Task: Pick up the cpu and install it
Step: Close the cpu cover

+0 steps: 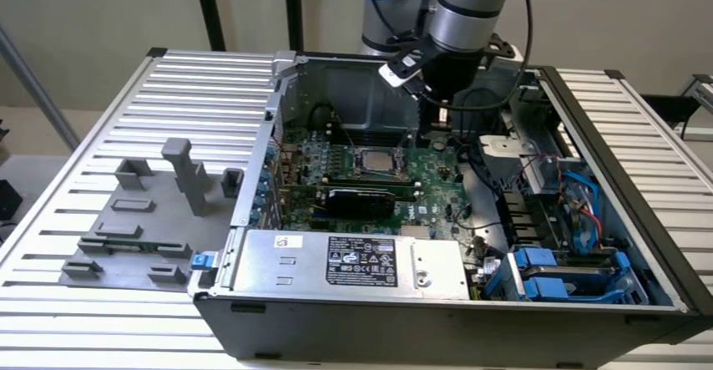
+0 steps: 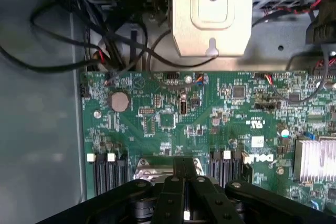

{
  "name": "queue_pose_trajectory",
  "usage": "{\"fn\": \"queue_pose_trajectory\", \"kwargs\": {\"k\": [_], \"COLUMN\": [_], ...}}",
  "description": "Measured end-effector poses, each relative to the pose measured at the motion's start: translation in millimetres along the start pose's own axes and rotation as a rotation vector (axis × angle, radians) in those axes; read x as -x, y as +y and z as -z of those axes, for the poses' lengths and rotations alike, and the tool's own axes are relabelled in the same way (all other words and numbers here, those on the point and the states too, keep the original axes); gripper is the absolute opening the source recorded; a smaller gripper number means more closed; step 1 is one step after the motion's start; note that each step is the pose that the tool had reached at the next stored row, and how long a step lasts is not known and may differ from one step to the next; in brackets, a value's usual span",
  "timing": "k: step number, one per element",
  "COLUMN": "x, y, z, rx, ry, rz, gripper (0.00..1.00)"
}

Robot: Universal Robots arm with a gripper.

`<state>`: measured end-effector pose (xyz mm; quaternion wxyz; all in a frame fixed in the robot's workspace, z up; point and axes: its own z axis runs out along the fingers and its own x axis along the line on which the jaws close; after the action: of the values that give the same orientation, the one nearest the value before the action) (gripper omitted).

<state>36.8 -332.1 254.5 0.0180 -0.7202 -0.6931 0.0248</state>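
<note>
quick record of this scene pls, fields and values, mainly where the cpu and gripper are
cpu: pale silver square, lying flat in the motherboard socket
gripper: above the motherboard, just right of the socket in the exterior view, apart from the cpu
fingers: together, nothing seen between them
computer case: open on top, on a slatted table
power supply: silver labelled box at the case's near end
grey fixture: outside the case, on the exterior view's left

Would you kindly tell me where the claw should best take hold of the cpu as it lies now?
Probably by two opposite edges, straight down from above: the cpu lies flat on the green board, deep inside the case, whose walls block a sideways approach.
</note>
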Motion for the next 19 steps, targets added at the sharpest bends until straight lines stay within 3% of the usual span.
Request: {"fn": "queue_pose_trajectory", "kwargs": {"k": [10,19], "x": [1.4,2.6], "y": [-37.4,-69.7], "z": [-5.1,-14.0], "rx": [-0.0454,-0.0735], "ry": [-0.0019,-0.0029], "rz": [0.0,0.001], "gripper": [0.11,0.11]}}
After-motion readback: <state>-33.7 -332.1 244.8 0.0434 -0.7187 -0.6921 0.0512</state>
